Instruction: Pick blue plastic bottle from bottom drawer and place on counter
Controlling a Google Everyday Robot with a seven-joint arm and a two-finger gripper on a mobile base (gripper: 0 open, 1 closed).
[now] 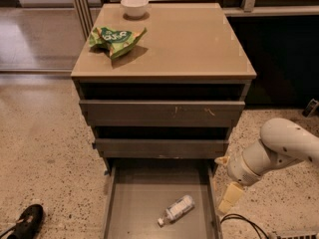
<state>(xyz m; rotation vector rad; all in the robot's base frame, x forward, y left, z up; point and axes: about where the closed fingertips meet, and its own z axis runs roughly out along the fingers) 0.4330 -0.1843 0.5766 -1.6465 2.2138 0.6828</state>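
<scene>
The blue plastic bottle (175,209) lies on its side on the floor of the pulled-out bottom drawer (134,203), toward its front right, white cap pointing front-left. My gripper (226,180) hangs just outside the drawer's right wall, up and to the right of the bottle and apart from it. Its pale yellow fingers (231,198) stand apart and hold nothing. The tan counter (189,44) tops the cabinet.
A green snack bag (117,38) and a white bowl (134,5) sit on the counter's left and back. The two upper drawers (159,112) are slightly open. A black shoe (25,223) lies on the floor at the left. A black cable (244,220) lies under my arm.
</scene>
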